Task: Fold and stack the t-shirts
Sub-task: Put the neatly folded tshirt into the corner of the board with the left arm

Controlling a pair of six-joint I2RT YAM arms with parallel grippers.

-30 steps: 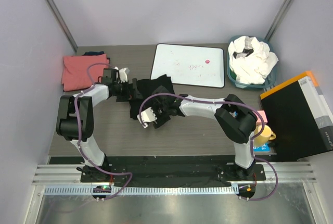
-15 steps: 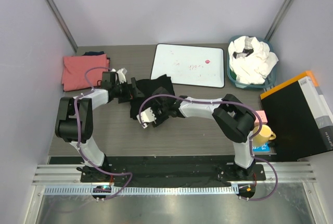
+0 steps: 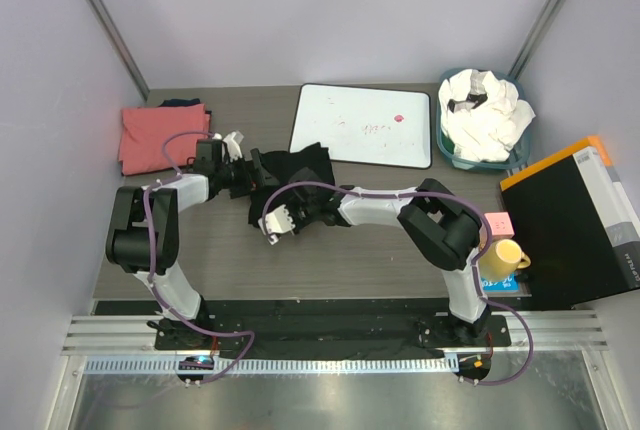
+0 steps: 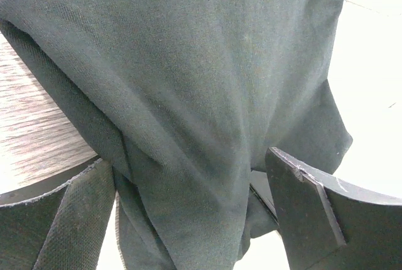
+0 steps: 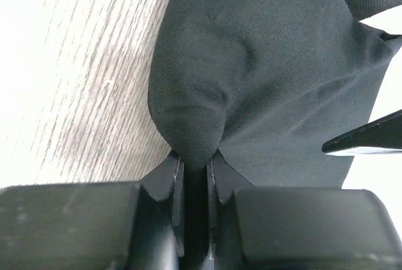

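Note:
A black t-shirt [image 3: 300,168] lies crumpled on the wooden table between my two grippers. My left gripper [image 3: 256,172] is at its left side. In the left wrist view the left gripper [image 4: 188,158] stands open, its fingers [image 4: 314,213] wide on either side of a hanging fold of the black t-shirt [image 4: 188,81]. My right gripper [image 3: 287,213] is at the shirt's near-left corner. In the right wrist view the right gripper [image 5: 195,160] is shut on a bunched edge of the black t-shirt [image 5: 264,81]. A coral-pink t-shirt [image 3: 158,136] lies folded at the far left. White t-shirts [image 3: 488,110] fill a basket.
A white board with a black rim [image 3: 365,125] lies flat behind the black shirt. The teal basket [image 3: 444,148] stands at the back right. A black box with an orange edge [image 3: 575,220], a yellow mug [image 3: 500,258] and a pink note [image 3: 501,222] sit at the right.
My right gripper has gone from wide open to shut on the black shirt's edge and slid slightly left. The left arm has barely moved.

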